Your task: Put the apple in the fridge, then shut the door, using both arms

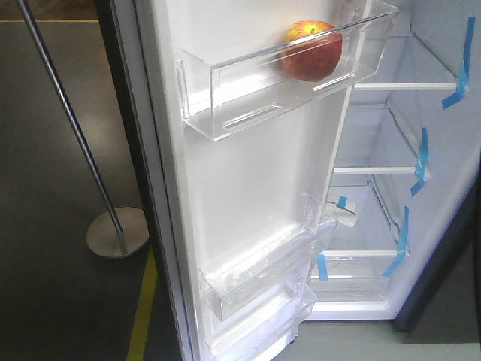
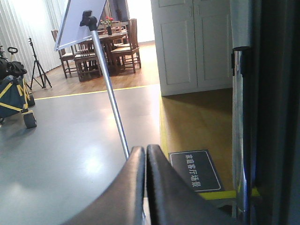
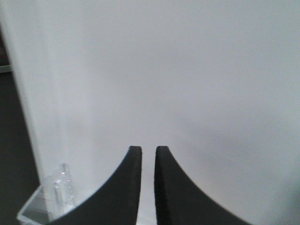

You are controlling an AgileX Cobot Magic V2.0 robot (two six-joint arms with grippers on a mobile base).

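Tall fridge with dark grey outer panels, white lining and white shelves (image 1: 376, 128) stands open on the right; its tall narrow white-lined door (image 1: 248, 180) is swung out to the near left, so placing looks done and closing is the step in hand; the clear plastic upper door bin (image 1: 248, 101) holds the small round red apple with yellow-orange patches (image 1: 312, 51), resting at the end nearest the fridge body behind the bin's front wall; neither arm shows in the front view. Left gripper (image 2: 145, 149): black fingers clenched together on nothing; its camera has a dark panel with a vertical chrome bar (image 2: 238, 131) at the right, which I read as the door's outer face and handle, so this arm looks placed to push. Right gripper (image 3: 148, 150): fingers nearly together, slim gap, grasping nothing, close to a plain white surface with a clear plastic corner (image 3: 51, 197) at lower left, probably the door lining. Next move as I judge it: pull the right arm out of the swing path first, then push the outer face toward the fridge evenly so the apple doesn't jolt out. Around: a slim metal stand with a round base (image 1: 113, 232) on the dark floor left of the door; the door closes away from it, but the left arm works near its pole; yellow floor line (image 1: 141, 308) and a dark mat with white lettering (image 2: 194, 171) lie flat, no obstruction.
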